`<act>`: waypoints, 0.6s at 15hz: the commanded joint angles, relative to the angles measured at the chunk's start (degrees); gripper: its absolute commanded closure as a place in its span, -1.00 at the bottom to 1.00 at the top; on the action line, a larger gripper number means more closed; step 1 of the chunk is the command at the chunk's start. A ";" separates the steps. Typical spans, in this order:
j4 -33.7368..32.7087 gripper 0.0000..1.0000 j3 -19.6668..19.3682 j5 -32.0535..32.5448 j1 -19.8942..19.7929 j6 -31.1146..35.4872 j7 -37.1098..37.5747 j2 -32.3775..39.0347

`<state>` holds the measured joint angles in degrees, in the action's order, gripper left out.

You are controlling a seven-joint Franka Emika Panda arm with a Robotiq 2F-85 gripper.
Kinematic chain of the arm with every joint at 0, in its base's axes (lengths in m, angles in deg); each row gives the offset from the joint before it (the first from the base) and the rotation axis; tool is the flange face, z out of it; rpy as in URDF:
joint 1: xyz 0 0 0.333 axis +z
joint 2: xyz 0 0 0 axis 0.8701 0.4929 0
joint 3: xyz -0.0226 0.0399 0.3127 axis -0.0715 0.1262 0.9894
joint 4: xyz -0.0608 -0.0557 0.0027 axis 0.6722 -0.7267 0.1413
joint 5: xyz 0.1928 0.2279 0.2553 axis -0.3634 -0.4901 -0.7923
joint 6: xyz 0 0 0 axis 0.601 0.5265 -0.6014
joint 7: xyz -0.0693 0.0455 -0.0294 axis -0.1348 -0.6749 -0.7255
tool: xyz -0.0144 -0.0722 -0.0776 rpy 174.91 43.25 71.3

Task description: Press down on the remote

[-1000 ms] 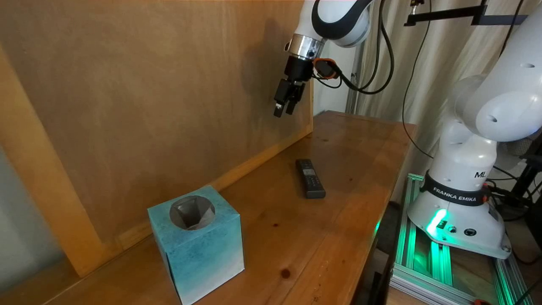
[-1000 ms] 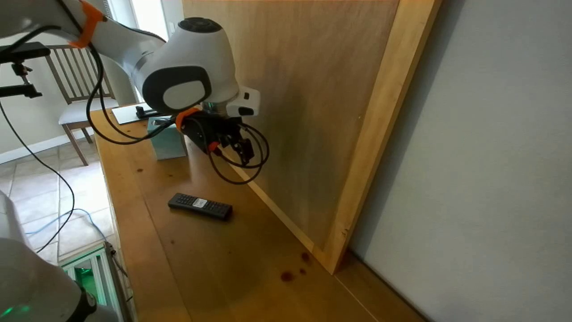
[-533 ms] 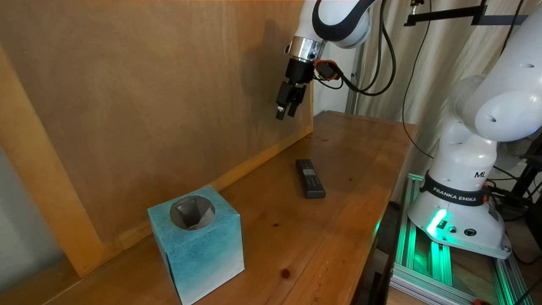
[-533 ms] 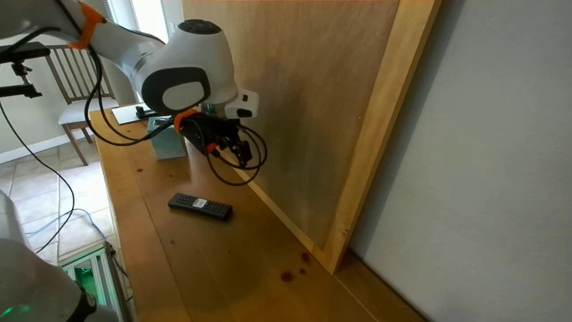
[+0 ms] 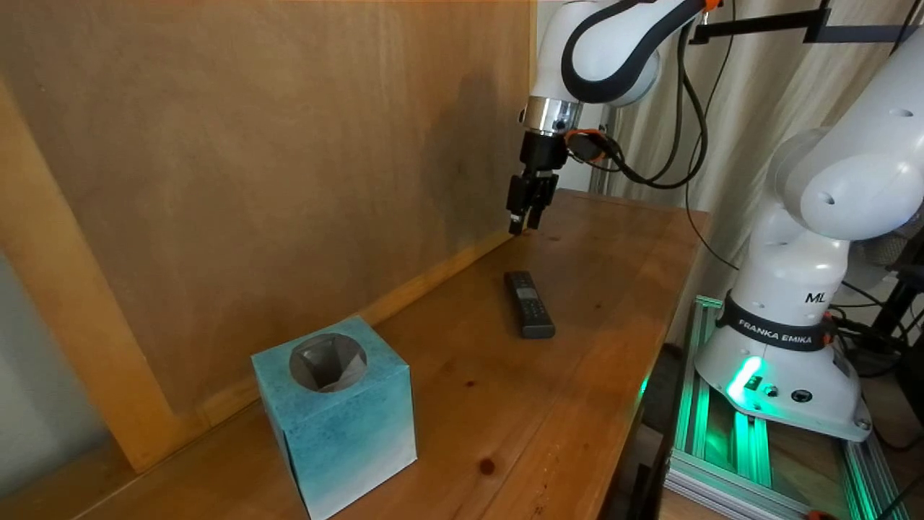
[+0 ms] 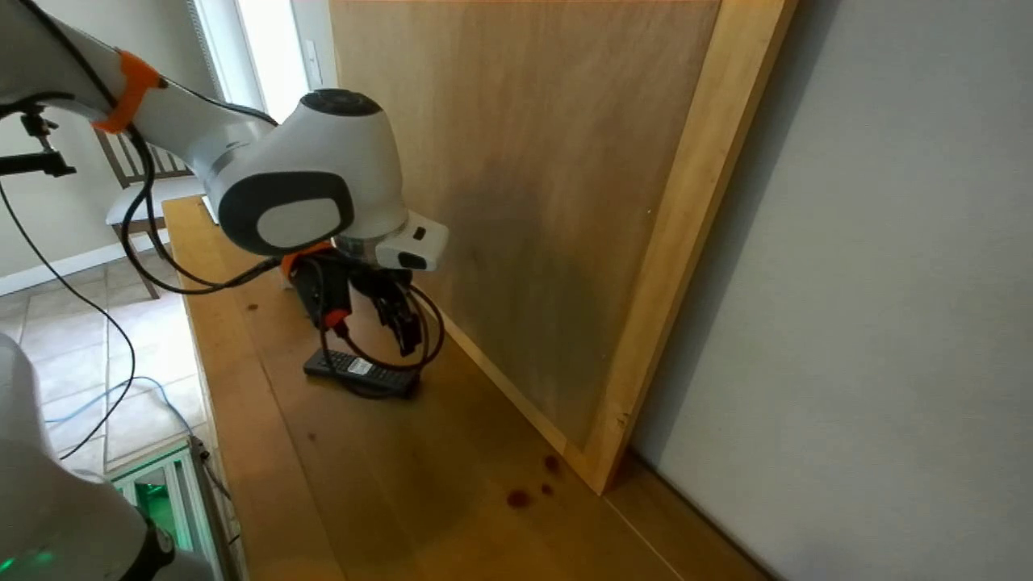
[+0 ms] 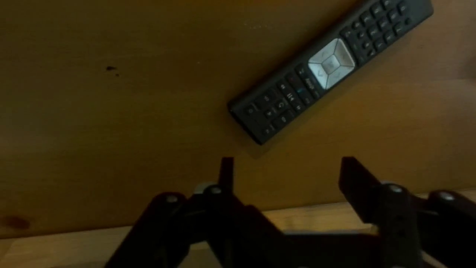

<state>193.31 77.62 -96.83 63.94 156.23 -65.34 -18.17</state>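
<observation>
Gripper (image 7: 288, 160) held above the table (image 5: 447, 419), angled downward, jaws parted with a clear gap, nothing gripped, no contact made. Remote (image 7: 331, 65) laid flat on the table, keys up, so a press from above should be well backed. Gripper tips seen, in the wrist view, short of its nearer end, towards the wooden panel (image 5: 289, 180); a shift over the keys is probably needed before lowering. Teal box (image 5: 346, 433) placed well apart, presumably no hindrance.

The remote (image 7: 329, 69) looks matt plastic, the table (image 5: 534, 393) smooth glossy wood.
</observation>
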 commanded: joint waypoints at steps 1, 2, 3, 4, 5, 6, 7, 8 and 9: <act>-0.24 0.12 2.86 4.38 -2.02 -2.79 5.23 -3.30; -0.36 0.28 4.24 6.11 -2.32 -3.90 6.88 -4.05; -0.46 0.40 5.83 7.70 -2.38 -5.29 8.69 -4.59; -0.54 0.53 7.37 9.24 -2.15 -7.21 10.26 -5.02; -0.57 0.69 9.18 10.81 -1.95 -10.15 12.34 -5.40; -0.61 0.81 10.79 12.23 -1.61 -13.12 13.91 -5.66; -0.64 0.96 11.84 12.80 -0.95 -15.44 14.85 -5.84; -0.65 0.99 12.47 12.84 -0.03 -17.71 14.91 -6.20; -0.67 1.00 12.69 12.24 1.30 -18.60 13.84 -6.18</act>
<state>192.72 89.13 -86.04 63.07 142.14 -52.37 -22.92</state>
